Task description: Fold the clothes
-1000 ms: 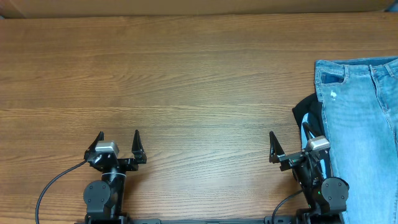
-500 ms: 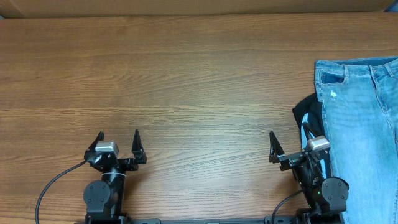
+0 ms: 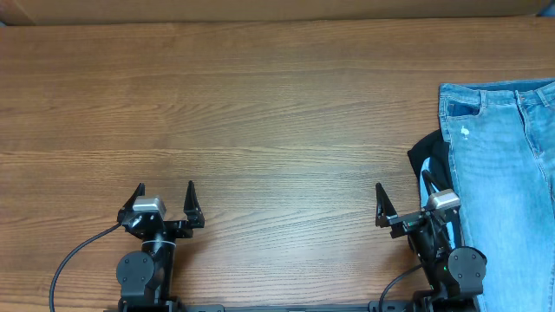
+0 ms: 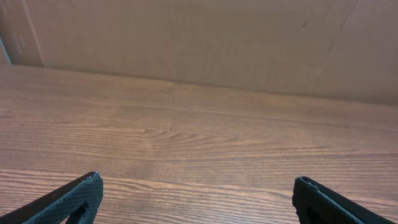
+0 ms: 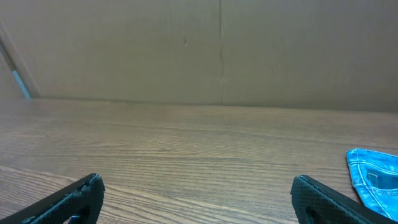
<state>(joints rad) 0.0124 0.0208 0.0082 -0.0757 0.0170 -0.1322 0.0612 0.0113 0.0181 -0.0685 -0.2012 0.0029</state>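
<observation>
The jeans (image 3: 503, 173) lie flat at the worktop's (image 3: 260, 113) right edge, partly over a black cloth (image 3: 429, 156), while the left claw (image 3: 165, 195) and right claw (image 3: 401, 201) sit released and empty at the near edge.

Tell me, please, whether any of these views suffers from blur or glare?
Overhead: sharp, evenly lit, jeans cropped at the right edge. Left wrist: mild pale sheen on the table, no blur. Right wrist: even light, no glare.

The jeans (image 3: 499, 173) run off the right edge, half-covering a dark item (image 3: 429, 154), perhaps cloth.
</observation>
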